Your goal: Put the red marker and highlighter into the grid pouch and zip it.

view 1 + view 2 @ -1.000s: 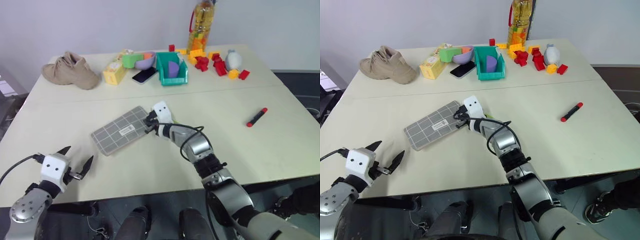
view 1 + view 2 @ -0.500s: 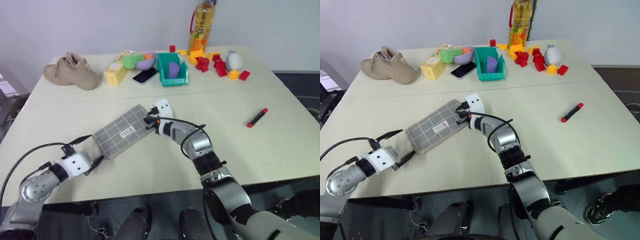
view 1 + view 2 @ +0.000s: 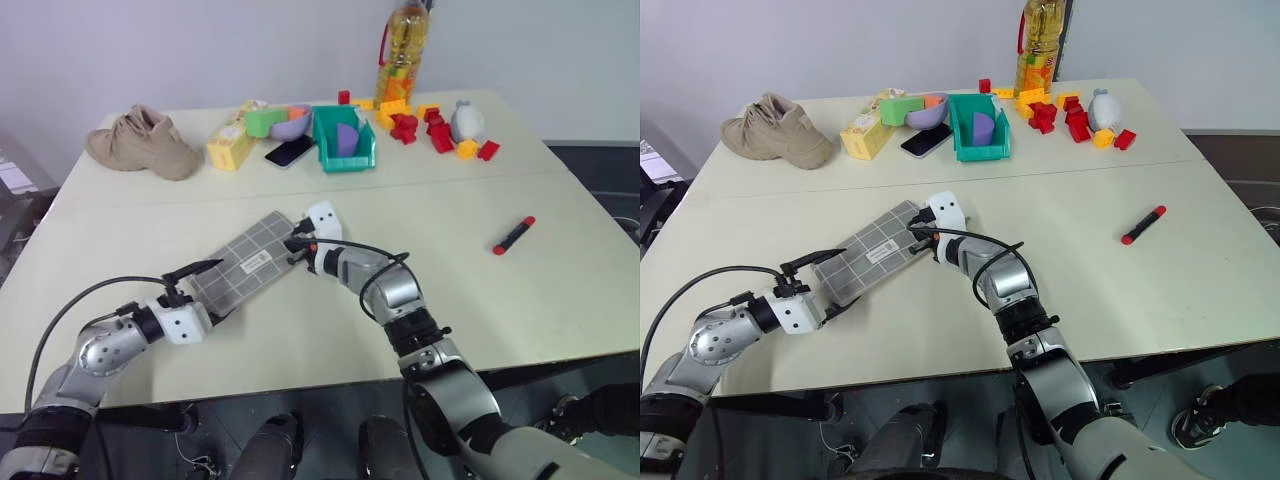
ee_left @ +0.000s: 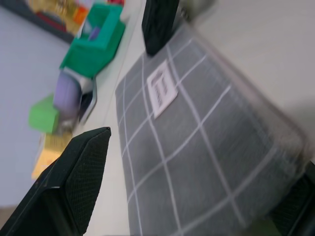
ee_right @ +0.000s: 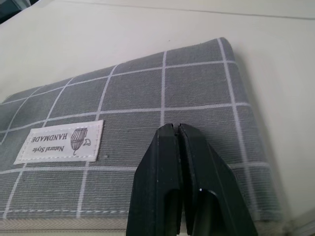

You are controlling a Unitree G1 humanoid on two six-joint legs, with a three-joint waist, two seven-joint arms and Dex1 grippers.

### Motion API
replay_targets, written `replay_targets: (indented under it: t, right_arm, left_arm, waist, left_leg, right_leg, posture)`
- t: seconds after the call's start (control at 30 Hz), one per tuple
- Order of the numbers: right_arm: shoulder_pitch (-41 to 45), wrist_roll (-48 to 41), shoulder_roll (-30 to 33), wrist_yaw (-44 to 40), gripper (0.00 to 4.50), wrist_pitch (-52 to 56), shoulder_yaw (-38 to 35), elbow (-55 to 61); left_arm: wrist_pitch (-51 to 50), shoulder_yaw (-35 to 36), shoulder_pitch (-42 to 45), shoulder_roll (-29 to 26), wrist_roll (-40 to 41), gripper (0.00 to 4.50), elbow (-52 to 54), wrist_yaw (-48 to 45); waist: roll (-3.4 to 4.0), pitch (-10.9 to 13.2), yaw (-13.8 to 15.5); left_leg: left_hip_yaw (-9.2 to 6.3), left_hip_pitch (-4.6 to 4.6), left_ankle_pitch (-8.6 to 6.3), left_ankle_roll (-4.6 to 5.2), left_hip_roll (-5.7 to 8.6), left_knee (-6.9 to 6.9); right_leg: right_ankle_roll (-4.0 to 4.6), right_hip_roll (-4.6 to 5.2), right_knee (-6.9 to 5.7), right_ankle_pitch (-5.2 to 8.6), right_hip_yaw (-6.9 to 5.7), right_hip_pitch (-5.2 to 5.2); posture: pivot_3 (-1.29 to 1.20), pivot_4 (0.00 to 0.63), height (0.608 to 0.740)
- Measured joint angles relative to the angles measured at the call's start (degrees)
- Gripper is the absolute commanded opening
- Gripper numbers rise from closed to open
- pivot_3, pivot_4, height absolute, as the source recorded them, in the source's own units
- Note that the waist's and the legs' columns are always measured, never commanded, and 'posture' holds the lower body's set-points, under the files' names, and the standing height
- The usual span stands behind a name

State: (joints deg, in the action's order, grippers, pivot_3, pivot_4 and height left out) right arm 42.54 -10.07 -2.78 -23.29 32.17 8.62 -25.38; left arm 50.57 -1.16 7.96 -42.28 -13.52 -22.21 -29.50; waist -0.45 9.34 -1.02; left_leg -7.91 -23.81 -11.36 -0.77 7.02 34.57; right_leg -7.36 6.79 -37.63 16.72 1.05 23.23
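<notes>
Our right gripper (image 3: 300, 243) is pinched fully shut at the pouch's (image 3: 245, 262) far-right end, where the zipper pull should be, though we can't make out the pull itself. In the right wrist view the two fingers (image 5: 172, 187) press together over the grey fabric.

What's new: our left gripper (image 3: 208, 290) has swung in from the near table edge over the last second and now sits at the pouch's near-left end, jaws wide apart and straddling that corner, nothing clamped yet. We'd guess it's about to pin the pouch so the right can work the zipper.

The pouch lies flat mid-table, long axis diagonal, from near-left to far-right.

The marker (image 3: 513, 235) lies well off to the right, also diagonal, a red end nearer us. It's not in the pouch yet. We can't spot the highlighter.
</notes>
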Motion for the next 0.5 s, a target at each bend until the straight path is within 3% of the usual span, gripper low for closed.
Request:
replay_targets:
  t: [0.23, 0.5]
  right_arm:
    - [-0.03, 0.13, 0.06, 0.02, 0.00, 0.14, 0.05, 0.16]
    - [-0.41, -0.86, 1.25, 0.28, 0.00, -0.18, -2.61, 4.07]
  left_arm:
    - [4.04, -2.31, 2.77, -1.14, 0.25, 0.04, -3.05, -0.25]
    - [-0.52, -2.21, 0.76, -0.01, 6.33, 0.04, -1.34, -0.86]
  waist:
    - [0.00, 0.00, -0.01]
    - [0.03, 0.02, -0.17]
  left_leg:
    - [-0.01, 0.00, 0.01, -0.01, 0.00, 0.00]
    - [0.00, -0.02, 0.01, -0.01, 0.00, -0.01]
  right_leg:
    - [-0.01, 0.00, -0.04, 0.00, 0.00, 0.02]
    - [-0.02, 0.00, -0.10, 0.01, 0.03, 0.09]
  posture:
    - [0.00, 0.150, 0.740]
    - [0.00, 0.150, 0.740]
